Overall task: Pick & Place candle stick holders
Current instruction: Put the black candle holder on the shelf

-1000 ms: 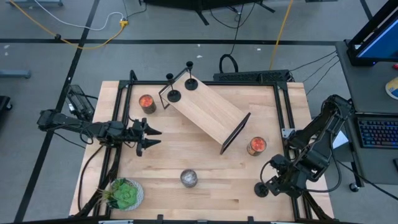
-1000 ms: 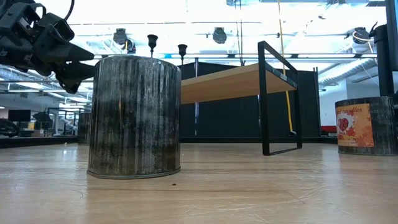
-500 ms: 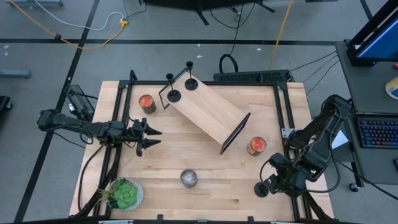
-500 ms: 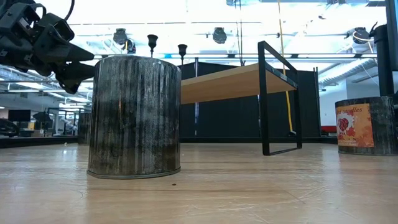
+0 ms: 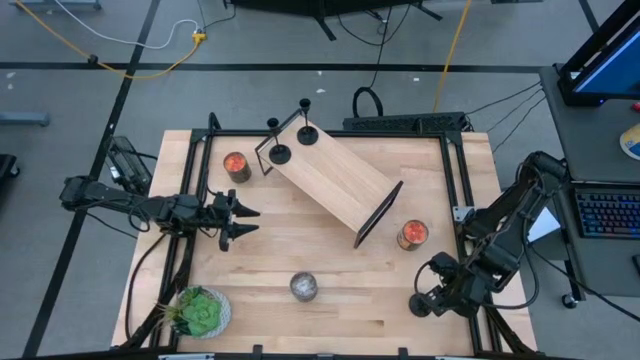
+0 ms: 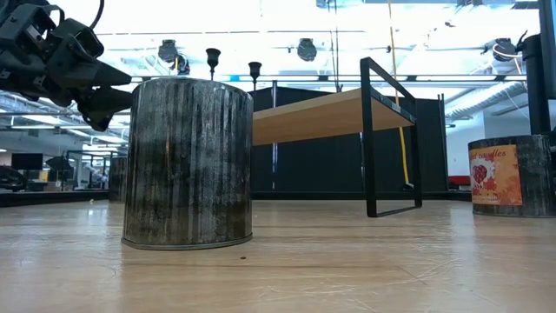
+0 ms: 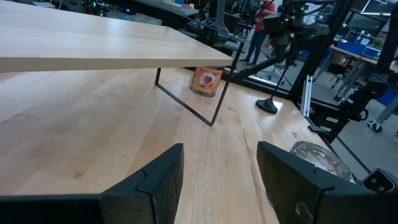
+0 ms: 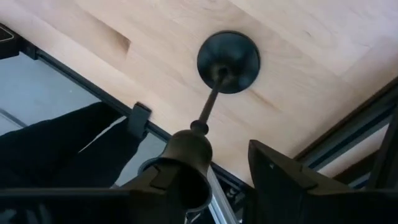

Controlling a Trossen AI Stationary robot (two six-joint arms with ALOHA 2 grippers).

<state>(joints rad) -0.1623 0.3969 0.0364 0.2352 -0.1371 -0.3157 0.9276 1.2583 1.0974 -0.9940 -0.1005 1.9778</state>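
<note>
while my right gripper (image 8: 211, 186) hangs over the holder (image 8: 227, 54) at the table's (image 5: 340, 260) near right corner, its fingers (image 8: 292, 180) stand partly open either side of the cup, and i can't tell whether they touch it yet. the base sits flat on the wood, close to the edge rail. my worry is the stem: it's thin and top-heavy under a sideways nudge, so an off-centre close could tip the holder or skate it off the edge. two more holders (image 5: 279, 153) already stand on the shelf (image 5: 335, 183) at the far side. the left gripper (image 5: 238, 221) waits over the left side, fingers well apart and empty. the carry to the shelf would pass close to the red jar (image 5: 412, 234), another thing i could clip.
</note>
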